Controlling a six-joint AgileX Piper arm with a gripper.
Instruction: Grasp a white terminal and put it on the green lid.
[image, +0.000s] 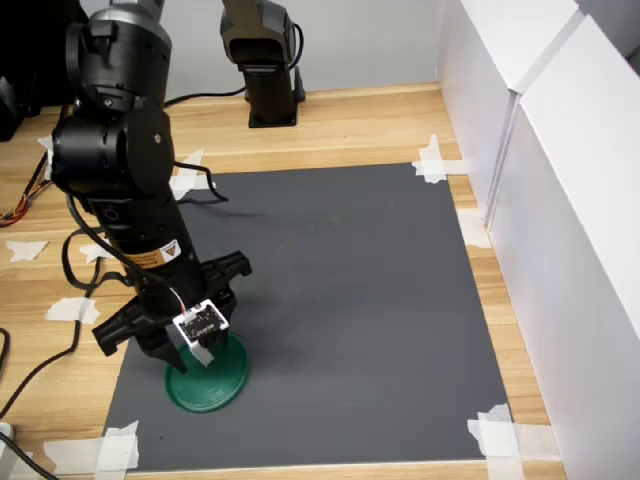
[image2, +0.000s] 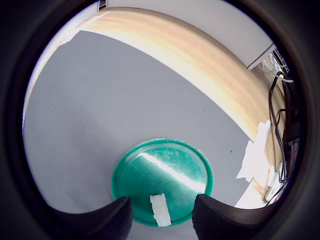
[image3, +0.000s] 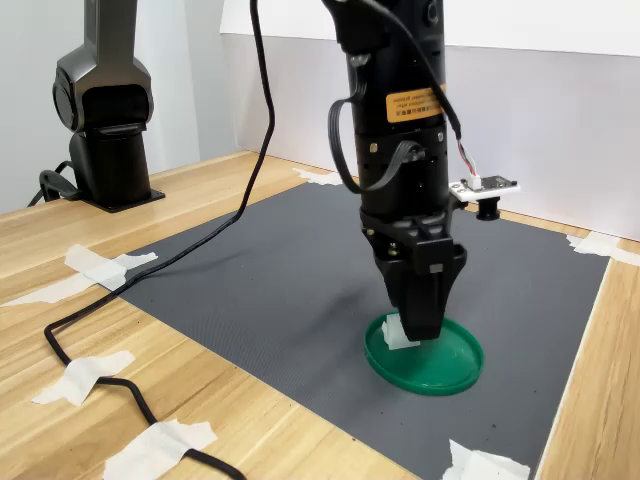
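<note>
The arm stands nearly upright over the green lid, its wrist bent straight down so the hand points at the disc, fingertips just above or touching the lid's surface; which of the two cannot be told. In the wrist view the two dark fingers stand apart, with a gap between them wider than the white terminal, so the hand grips nothing. The terminal lies on the lid inside its rim, between the fingertips; whether either finger touches it cannot be told. In the second exterior view it shows as a small white piece at the fingers' left side, on the lid.

The lid rests on a dark grey mat taped to the wooden tabletop, near the mat's edge.

A yellow label sits on the arm's forearm, its print too small to read. A small white camera board is mounted at the wrist.
</note>
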